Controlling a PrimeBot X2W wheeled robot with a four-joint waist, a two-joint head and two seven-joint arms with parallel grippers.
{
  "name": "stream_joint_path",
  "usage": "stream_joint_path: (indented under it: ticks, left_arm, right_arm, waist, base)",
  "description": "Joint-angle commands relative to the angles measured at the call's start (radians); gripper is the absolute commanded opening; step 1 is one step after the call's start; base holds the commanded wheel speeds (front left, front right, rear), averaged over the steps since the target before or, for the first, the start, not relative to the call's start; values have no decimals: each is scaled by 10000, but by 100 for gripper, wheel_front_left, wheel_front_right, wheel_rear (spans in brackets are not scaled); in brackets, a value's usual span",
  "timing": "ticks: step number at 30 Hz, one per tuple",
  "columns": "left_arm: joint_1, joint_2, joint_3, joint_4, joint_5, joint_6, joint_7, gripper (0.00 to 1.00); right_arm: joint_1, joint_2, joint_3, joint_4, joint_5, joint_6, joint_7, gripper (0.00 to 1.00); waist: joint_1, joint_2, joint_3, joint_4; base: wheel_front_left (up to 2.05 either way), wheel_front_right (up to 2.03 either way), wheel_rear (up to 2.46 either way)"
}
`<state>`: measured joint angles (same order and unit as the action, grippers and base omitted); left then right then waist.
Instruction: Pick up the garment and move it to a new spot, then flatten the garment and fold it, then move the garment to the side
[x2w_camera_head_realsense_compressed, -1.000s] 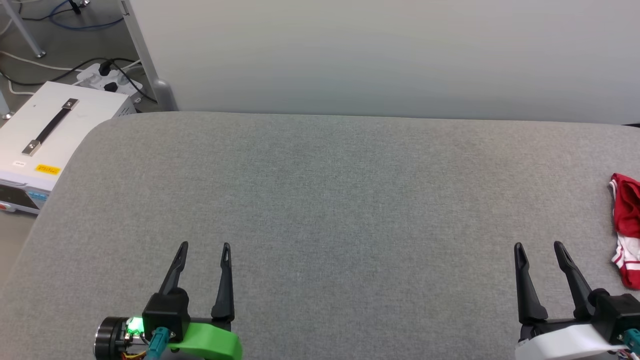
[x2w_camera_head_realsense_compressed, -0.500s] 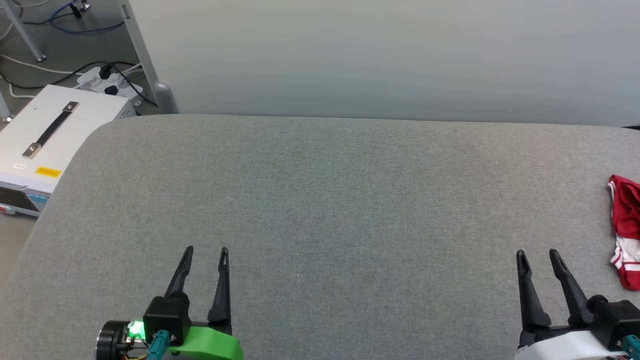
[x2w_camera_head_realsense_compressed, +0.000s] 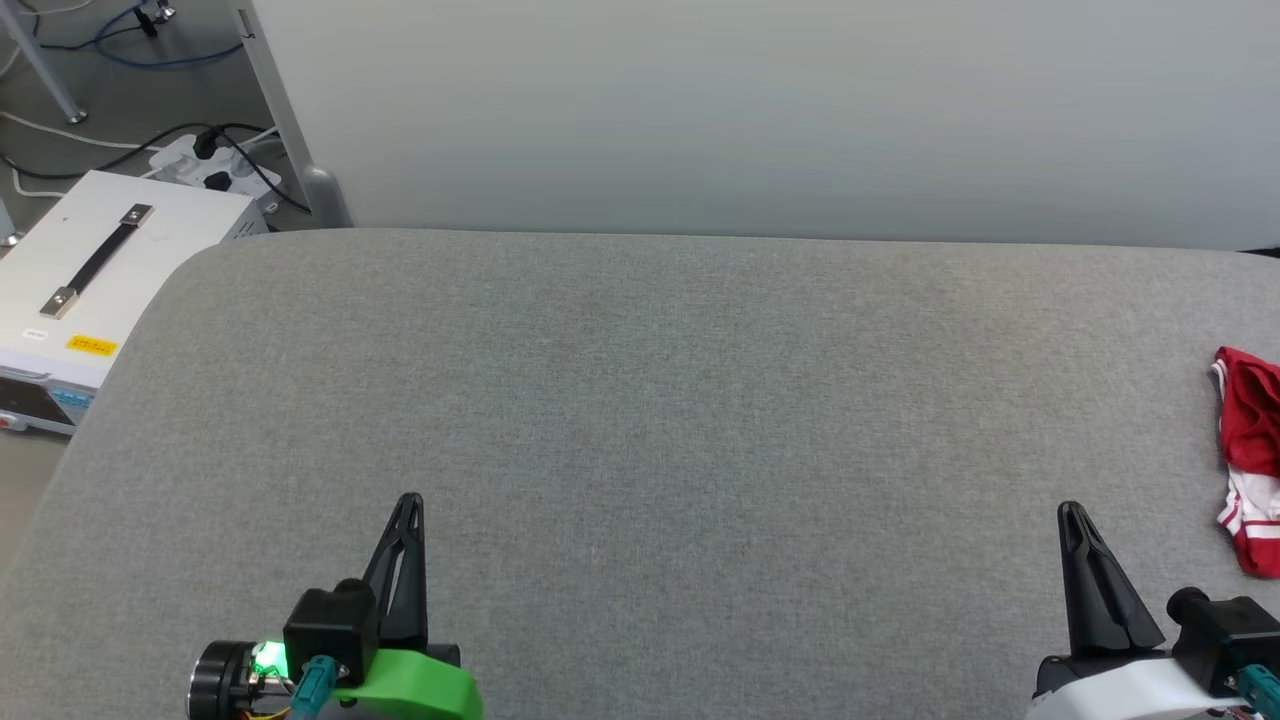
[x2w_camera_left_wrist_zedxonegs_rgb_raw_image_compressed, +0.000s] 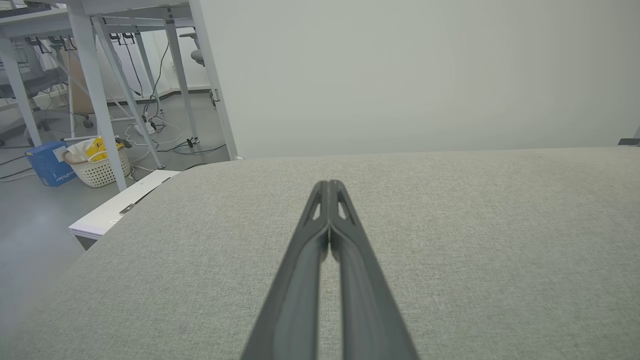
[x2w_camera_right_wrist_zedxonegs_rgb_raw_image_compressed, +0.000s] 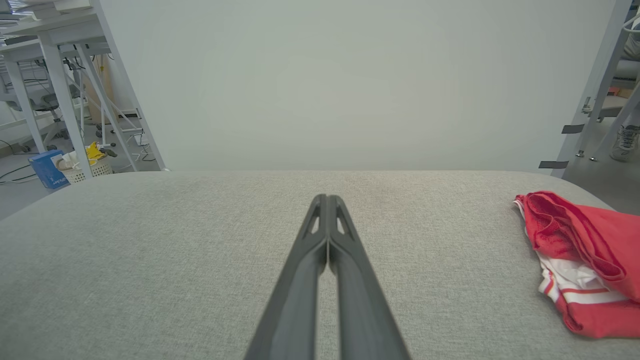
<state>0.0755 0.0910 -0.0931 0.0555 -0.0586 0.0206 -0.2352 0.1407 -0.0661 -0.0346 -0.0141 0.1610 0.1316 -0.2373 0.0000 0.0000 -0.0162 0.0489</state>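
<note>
Hovering at the near edge, the left claw (x2w_camera_head_realsense_compressed: 410, 500) is clenched on nothing over the grey surface (x2w_camera_head_realsense_compressed: 650, 380). Across to the right claw (x2w_camera_head_realsense_compressed: 1072, 510): clenched and empty too. Further right, the garment (x2w_camera_head_realsense_compressed: 1252, 420) lies folded by the surface's right edge. Job already done, I'd say. Nothing is left to do; both claws can stay at rest.
</note>
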Motion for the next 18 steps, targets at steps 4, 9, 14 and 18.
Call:
stream_joint_path:
  ticks: [4,9,14,18]
  left_arm:
    - [-89,-49,55,-45,67,-26,129,0]
    - [-120,-66,96,-68,91,-34,231,0]
    - [-149,-82,134,-91,114,-42,329,0]
    - [-173,-95,165,-109,132,-49,409,0]
  right_arm:
    - [-169,20,29,11,-121,-1,141,0]
    - [-226,26,43,17,-189,-2,244,0]
    - [-280,32,57,23,-255,-2,343,0]
    - [-325,37,68,27,-308,-2,422,0]
  waist:
    - [0,0,7,-19]
    - [0,0,14,-41]
    - [0,0,21,-61]
    - [0,0,26,-78]
  base:
    - [0,0,0]
    - [0,0,0]
    - [0,0,0]
    - [0,0,0]
